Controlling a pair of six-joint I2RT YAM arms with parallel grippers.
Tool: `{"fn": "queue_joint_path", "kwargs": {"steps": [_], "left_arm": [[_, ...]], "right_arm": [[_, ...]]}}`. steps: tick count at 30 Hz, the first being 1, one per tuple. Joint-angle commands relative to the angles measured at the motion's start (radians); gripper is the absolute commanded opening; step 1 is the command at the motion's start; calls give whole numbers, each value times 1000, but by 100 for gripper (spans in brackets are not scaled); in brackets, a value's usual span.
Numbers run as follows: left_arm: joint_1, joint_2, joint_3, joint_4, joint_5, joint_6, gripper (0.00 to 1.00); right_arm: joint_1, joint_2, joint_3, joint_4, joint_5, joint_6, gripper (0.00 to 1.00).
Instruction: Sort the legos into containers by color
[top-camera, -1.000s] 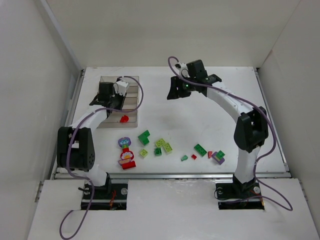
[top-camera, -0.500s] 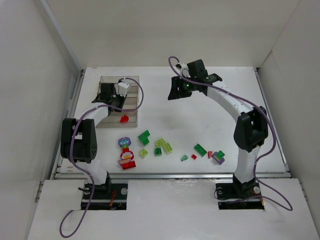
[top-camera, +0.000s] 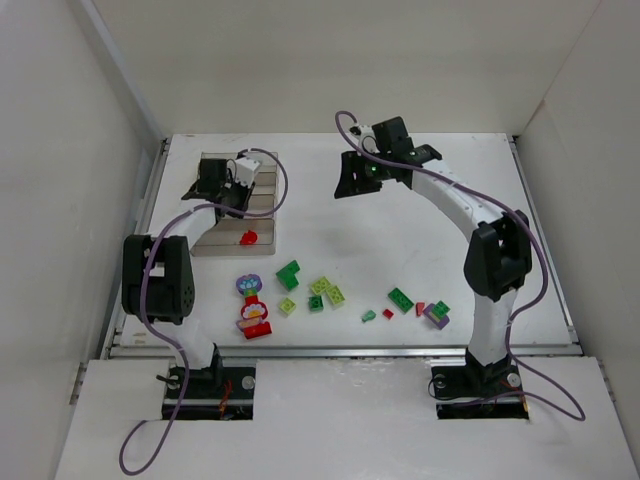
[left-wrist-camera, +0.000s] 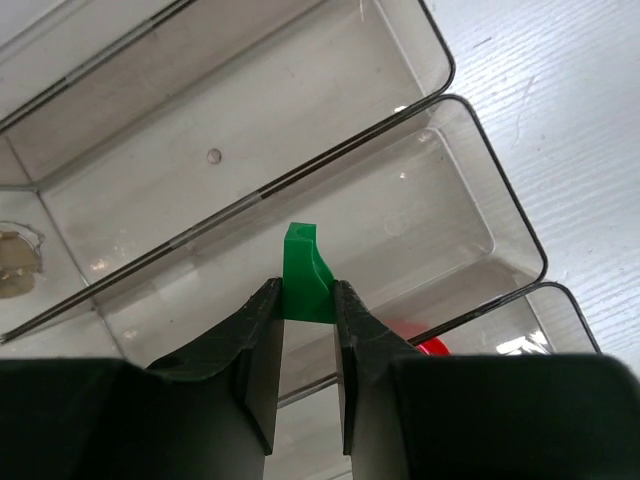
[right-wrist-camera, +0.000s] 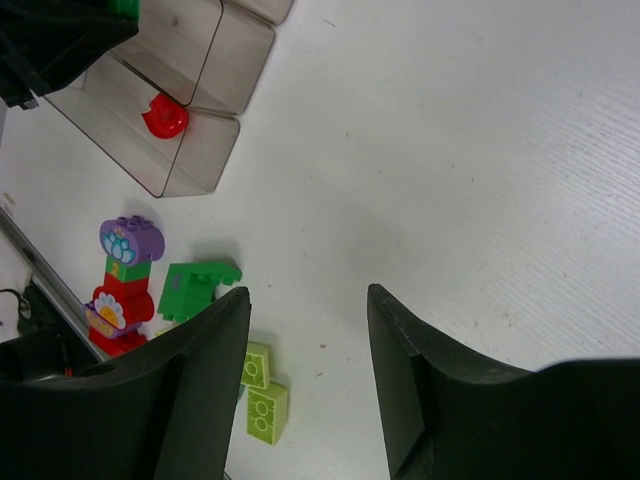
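Where the green brick (left-wrist-camera: 305, 275) is: pinched in the left gripper (left-wrist-camera: 304, 292), over the tray (left-wrist-camera: 470, 130) at the far left of the table (top-camera: 420, 230) and in line with the compartment next to the one holding a red piece (left-wrist-camera: 430, 347). I cannot tell how high above the floor it hangs.
Left gripper: clamped on the brick's two flat sides, low down, with the curved top standing proud of the fingertips.
Right gripper (right-wrist-camera: 308, 292): jaws apart with nothing between them, hovering over bare table, well apart from the tray.
Handling: I judge the brick light, rigid and smooth — hard plastic that will not crush but can slip or twist. The flat sides are the right place to hold it. It may bounce on the hard tray floor.
Edges: thin, upright, clear dividers on both sides of a narrow compartment. They are hard to read on camera, so I would keep the fingers parallel to them.
Open room: broad bare table between the tray and the right arm. The side wall (top-camera: 110, 170) is close on the tray's left.
Loose legos (top-camera: 320, 293): scattered along the near edge — unsorted.
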Motion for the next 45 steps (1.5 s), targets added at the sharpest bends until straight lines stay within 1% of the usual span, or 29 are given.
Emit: {"fn": "queue_joint_path", "kwargs": {"steps": [1, 4, 6, 8, 9, 10, 11, 12, 14, 15, 18, 19, 22, 24, 26, 27, 28, 29, 30, 31, 32, 33, 34, 35, 37, 38, 41, 43, 45], "left_arm": [[7, -62, 42, -35, 60, -10, 0], [7, -73, 19, -46, 69, -1, 0], [7, -46, 19, -58, 69, 10, 0], [7, -32, 19, -73, 69, 22, 3], [7, -32, 19, -82, 69, 22, 10], [7, -32, 19, -83, 69, 36, 10], [7, -23, 19, -83, 80, 36, 23], [7, -23, 19, -83, 80, 48, 31], [7, -23, 19, -83, 80, 48, 42], [7, -23, 29, -83, 80, 48, 52], [7, -41, 57, -83, 69, 37, 60], [7, -55, 66, -83, 69, 24, 64], [7, -98, 108, -93, 69, 11, 65], [7, -148, 117, -121, 78, 11, 65], [-8, -194, 116, -173, 88, 101, 65], [-20, -254, 102, -200, 106, 158, 65], [-55, -285, 83, -237, 120, 225, 65], [-79, -315, 39, -278, 166, 345, 67], [-100, -343, 16, -350, 198, 381, 70], [-152, -389, -9, -375, 227, 399, 80], [-183, -403, -59, -395, 287, 399, 83], [-217, -403, -81, -423, 313, 409, 87], [-252, -403, -96, -423, 328, 396, 88], [-319, -391, -110, -423, 329, 377, 90], [-373, -348, -119, -423, 329, 311, 93], [-405, -296, -119, -423, 315, 294, 93], [-415, -224, -96, -475, 272, 315, 90], [-415, -224, -111, -475, 215, 315, 90], [-415, -236, -138, -466, 201, 339, 90]], "right_arm": [[0, 6, 51, 1, -17, -15, 56], [0, 6, 40, 1, -17, -15, 56], [0, 6, 40, 1, -17, -15, 56], [0, 6, 40, 1, -17, -24, 56], [0, 6, 31, 1, -17, -24, 56], [0, 6, 31, 1, -8, -24, 56], [0, 6, 31, 1, -8, -33, 56], [0, 6, 31, 1, -8, -33, 56], [0, 6, 31, 1, -8, -33, 57], [0, 6, 31, 1, -8, -33, 58], [0, -3, 31, 1, -17, -33, 63], [0, -4, 31, 1, -17, -33, 63], [0, -25, 20, 1, -17, -33, 64], [0, -53, -26, 10, -4, -33, 69], [0, -89, -61, 10, 37, -33, 71], [0, -102, -102, 10, 54, -33, 73], [0, -128, -124, 0, 72, -33, 74], [11, -141, -147, 0, 89, -42, 74], [11, -155, -171, -9, 98, -42, 78], [11, -171, -228, 3, 98, -42, 78], [11, -204, -256, 12, 98, -29, 81], [21, -220, -283, 21, 98, -19, 85], [21, -235, -326, 21, 98, -10, 86], [21, -261, -342, 33, 98, 5, 86], [41, -287, -369, 43, 107, 14, 86], [50, -299, -394, 43, 108, 14, 86], [90, -330, -417, 43, 169, 14, 86], [100, -339, -429, 33, 178, 14, 86], [123, -350, -466, 44, 189, 24, 86]]}}
